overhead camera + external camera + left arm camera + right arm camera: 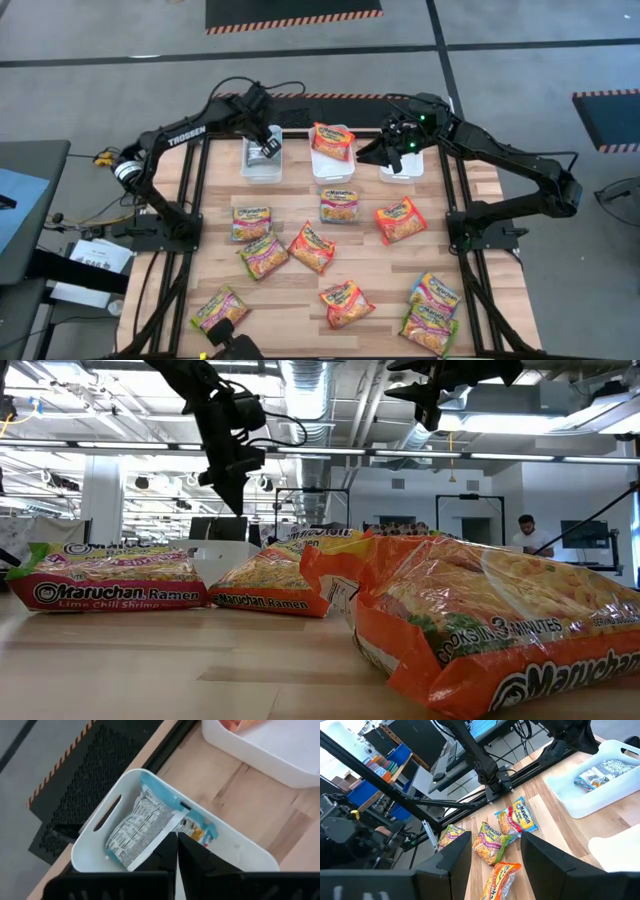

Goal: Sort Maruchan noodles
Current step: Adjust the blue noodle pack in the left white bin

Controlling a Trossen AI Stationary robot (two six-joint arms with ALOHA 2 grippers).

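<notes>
- My left gripper (176, 851) hangs pressed together above the far-left bin (262, 160), where a blue packet (142, 827) lies.
- My right gripper (392, 152), fingers spread, hovers empty over the far-right bin (402, 170).
- Other Maruchan noodles (312, 246) scatter toward the table's (290, 310) near edge.

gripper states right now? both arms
Left gripper: shut, holding nothing, over the left bin where a blue packet lies.
Right gripper: open, empty, above the right bin.
</notes>
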